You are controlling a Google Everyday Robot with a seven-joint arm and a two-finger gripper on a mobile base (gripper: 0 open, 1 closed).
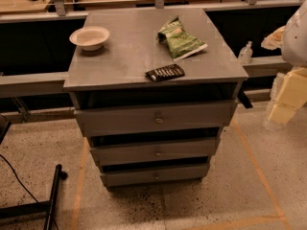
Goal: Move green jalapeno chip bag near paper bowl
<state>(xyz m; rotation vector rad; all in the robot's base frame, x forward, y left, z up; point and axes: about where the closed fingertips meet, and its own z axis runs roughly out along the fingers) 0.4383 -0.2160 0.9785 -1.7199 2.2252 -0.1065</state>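
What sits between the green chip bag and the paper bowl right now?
Nothing: in the camera view, only bare grey cabinet top separates the crumpled green foil chip bag from the round cream paper bowl. The hand hangs off the cabinet's right side.

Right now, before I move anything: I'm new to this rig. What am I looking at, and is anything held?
You have one view, looking down at a gray drawer cabinet; where the camera is mounted is not on record. The machine is a wheeled robot with one arm. Its pale claw hangs at the right edge, beside the cabinet, apart from everything on top. On top: the paper bowl back left, the green jalapeno chip bag back right, a black packet near the front edge. None of them is held.
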